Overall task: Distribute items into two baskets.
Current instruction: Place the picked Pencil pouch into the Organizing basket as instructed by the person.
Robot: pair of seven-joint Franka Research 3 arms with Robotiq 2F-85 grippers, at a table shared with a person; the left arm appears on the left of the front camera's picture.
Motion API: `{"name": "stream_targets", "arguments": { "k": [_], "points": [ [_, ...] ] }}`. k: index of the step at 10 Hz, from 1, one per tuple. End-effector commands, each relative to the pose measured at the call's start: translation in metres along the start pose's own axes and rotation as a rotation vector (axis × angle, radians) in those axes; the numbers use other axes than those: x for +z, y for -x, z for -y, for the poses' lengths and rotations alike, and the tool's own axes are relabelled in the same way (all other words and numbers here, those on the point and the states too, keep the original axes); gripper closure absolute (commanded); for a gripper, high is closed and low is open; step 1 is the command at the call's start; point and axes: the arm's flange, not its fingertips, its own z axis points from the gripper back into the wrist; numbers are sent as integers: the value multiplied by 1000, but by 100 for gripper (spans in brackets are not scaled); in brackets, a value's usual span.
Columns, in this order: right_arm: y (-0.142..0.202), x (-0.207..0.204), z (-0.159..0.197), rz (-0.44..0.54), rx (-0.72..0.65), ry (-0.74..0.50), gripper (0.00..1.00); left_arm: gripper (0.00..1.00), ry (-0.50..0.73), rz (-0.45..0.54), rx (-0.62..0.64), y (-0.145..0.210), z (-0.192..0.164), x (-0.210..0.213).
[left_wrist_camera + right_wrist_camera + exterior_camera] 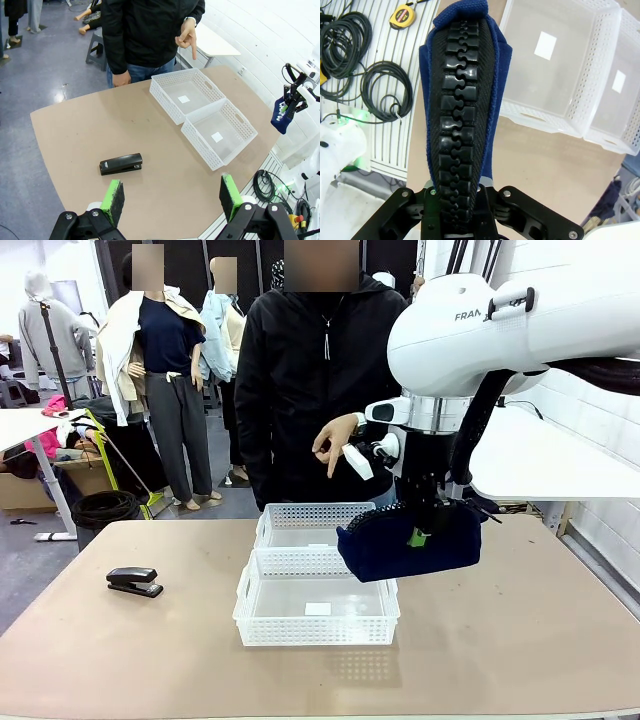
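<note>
My right gripper (420, 536) is shut on the dark navy zip pouch (410, 542) and holds it in the air over the right edge of the two white baskets. In the right wrist view the pouch (462, 100) hangs with its black zip facing the camera, pinched in the gripper (457, 200). The nearer basket (315, 630) and the farther basket (310, 515) stand side by side, both empty. The black stapler (135, 582) lies on the table at the left. High above the table, my left gripper (171, 197) stands open, the stapler (121, 163) below and ahead of it.
A person in a black jacket stands at the far edge, one hand (335, 445) pointing downward above the farther basket. The tan table (520, 640) is bare right of the baskets. Cables (380, 95) and a yellow tape measure (402, 16) lie off the table.
</note>
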Motion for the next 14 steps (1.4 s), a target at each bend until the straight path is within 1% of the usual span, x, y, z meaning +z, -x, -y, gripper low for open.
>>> {"name": "stream_targets", "arguments": {
  "k": [1, 9, 10, 11, 12, 14],
  "points": [
    [-1, 3, 2, -6, -4, -3, 100, 0, 10, 16, -14, 1, -1, 1],
    [0, 0, 0, 1, 0, 0, 100, 0, 10, 16, -14, 1, -1, 1],
    [2, 1, 8, 7, -21, 4, 100, 0, 10, 16, -14, 1, -1, 1],
    [5, 3, 21, -14, -81, 18, 100, 0, 10, 16, -14, 1, -1, 1],
    [9, 8, 33, -27, -105, 38, 100, 0, 10, 16, -14, 1, -1, 1],
    [11, 16, 61, -40, -77, 33, 100, 0, 10, 16, -14, 1, -1, 1]
  ]
}}
